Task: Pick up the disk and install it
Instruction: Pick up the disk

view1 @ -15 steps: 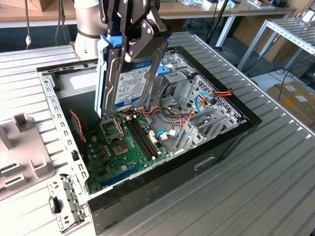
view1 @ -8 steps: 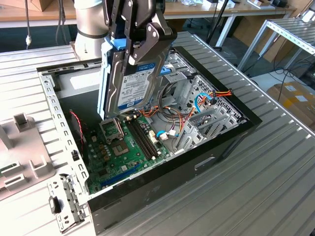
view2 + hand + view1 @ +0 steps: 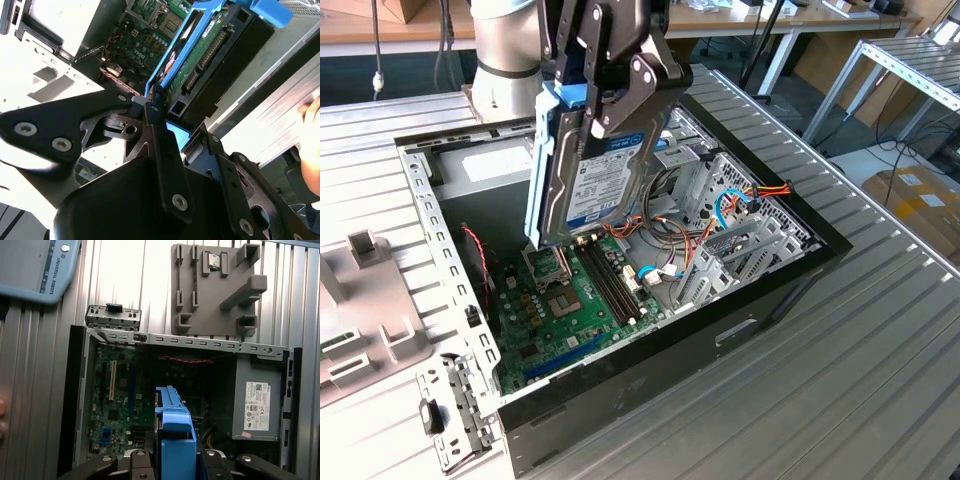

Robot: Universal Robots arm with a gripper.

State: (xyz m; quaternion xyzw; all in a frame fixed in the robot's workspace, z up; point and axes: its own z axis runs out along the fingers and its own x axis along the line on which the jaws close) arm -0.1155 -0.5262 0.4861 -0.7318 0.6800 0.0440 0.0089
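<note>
One disk [image 3: 588, 180], one computer case [image 3: 720, 345], one power supply [image 3: 256, 400], one jig [image 3: 200, 305].

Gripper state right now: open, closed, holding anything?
The gripper is closed on the hard drive, held on edge above the open computer case.

A white-and-blue paper label [image 3: 602, 172] with a barcode stands on the flat, dark metal disk [image 3: 560, 228], at 11 o'clock from the middle of the exterior view; its print is too small to read. In the first wrist view a white sticker [image 3: 256, 405] with barcodes stands on the grey metal power supply box [image 3: 240, 385], also too small to read, and a short line of capital letters [image 3: 51, 267] runs along the blue-grey teach pendant.
</note>
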